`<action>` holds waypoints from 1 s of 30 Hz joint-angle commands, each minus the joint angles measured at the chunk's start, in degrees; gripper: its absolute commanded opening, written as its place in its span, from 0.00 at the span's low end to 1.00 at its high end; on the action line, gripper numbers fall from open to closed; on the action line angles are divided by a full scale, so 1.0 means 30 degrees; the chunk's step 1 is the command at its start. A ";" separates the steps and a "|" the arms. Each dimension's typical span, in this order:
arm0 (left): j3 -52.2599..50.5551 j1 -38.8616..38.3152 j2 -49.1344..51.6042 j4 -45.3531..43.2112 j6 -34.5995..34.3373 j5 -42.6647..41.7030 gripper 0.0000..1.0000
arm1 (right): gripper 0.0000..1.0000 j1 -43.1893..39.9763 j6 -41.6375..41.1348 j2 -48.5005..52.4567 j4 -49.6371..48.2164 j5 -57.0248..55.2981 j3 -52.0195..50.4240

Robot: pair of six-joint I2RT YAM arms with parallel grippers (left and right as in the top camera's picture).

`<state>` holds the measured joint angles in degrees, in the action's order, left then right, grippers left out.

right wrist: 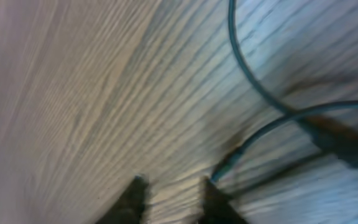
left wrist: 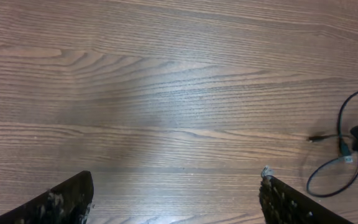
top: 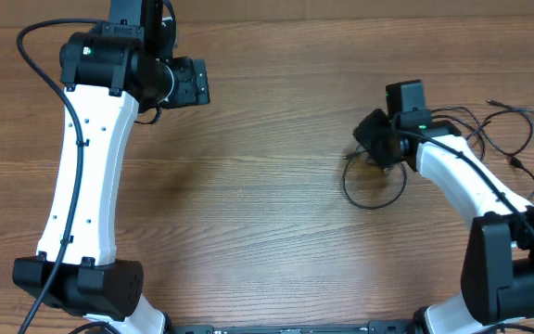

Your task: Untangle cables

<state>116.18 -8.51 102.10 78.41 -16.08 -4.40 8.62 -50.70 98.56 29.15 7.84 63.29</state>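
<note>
The cables are thin black cords. One forms a loop (top: 375, 192) on the wooden table under my right gripper (top: 371, 151). More loose strands (top: 509, 131) spread out to the far right. In the blurred right wrist view, my right gripper (right wrist: 174, 186) has its fingers a little apart with bare wood between them. A cable (right wrist: 253, 74) curves past just outside the right finger. My left gripper (top: 193, 82) is far off at the top left, wide open and empty (left wrist: 176, 177). The loop (left wrist: 335, 176) shows at the right edge of its view.
The wooden table (top: 267, 186) is bare between the two arms. The white right arm (top: 466, 176) lies across the cable strands at the right. The left arm's white link (top: 86, 176) runs along the left side.
</note>
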 commanded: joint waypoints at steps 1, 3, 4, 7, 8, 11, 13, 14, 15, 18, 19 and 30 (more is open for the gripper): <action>0.0080 0.0066 -0.0415 0.0168 0.0284 0.0102 0.85 | 0.04 0.0015 -0.0962 0.0080 -0.0321 -0.0663 -0.0109; 0.0080 0.0066 -0.0415 0.0168 0.0291 0.0109 0.84 | 0.04 -0.0058 -0.0860 0.0080 -0.0189 -0.0838 -0.0109; 0.0080 0.0058 -0.0415 0.0168 0.0284 0.0102 0.84 | 0.04 -0.0124 -0.0313 0.0066 -0.0189 -0.0896 -0.0087; 0.0080 0.0000 -0.0415 0.0168 0.0284 0.0036 0.84 | 0.04 -0.0423 0.2616 -0.0255 0.0313 -0.0889 0.0423; 0.0080 -0.0022 -0.0415 0.0146 0.0284 0.0029 0.84 | 0.04 -0.0554 0.3818 -0.0459 0.0699 -0.0896 0.0809; 0.0080 -0.0029 -0.0415 0.0073 0.0284 0.0036 0.84 | 0.04 -0.0911 0.6892 -0.1049 0.1931 -0.0984 0.2178; 0.0080 -0.0036 -0.0415 0.0087 0.0284 0.0036 0.84 | 0.04 -0.1348 0.8561 -0.1464 0.3483 -0.1362 0.3767; 0.0080 -0.0036 -0.0408 0.0080 0.0284 0.0036 0.84 | 0.04 -0.1676 0.9471 -0.1632 0.4554 -0.1654 0.4896; 0.0080 -0.0029 -0.0415 0.0066 0.0284 0.0036 0.84 | 0.04 -0.1996 1.0032 -0.1734 0.5486 -0.1989 0.5967; 0.0080 -0.0044 -0.0415 0.0073 0.0284 0.0044 0.84 | 0.04 -0.3315 1.1788 -0.1785 0.8641 -0.3402 1.0032; 0.0080 -0.0044 -0.0408 0.0080 0.0284 0.0036 0.84 | 0.04 -0.3949 1.2429 -0.1778 0.9624 -0.4160 1.1562; 0.0080 -0.0044 -0.0408 -0.0138 0.0284 0.0036 0.85 | 0.04 -1.0761 1.4710 -0.1785 1.1497 -0.6433 2.0327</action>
<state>116.18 -8.51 102.10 78.17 -16.08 -4.43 -19.77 -9.37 94.08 64.10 -9.41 121.47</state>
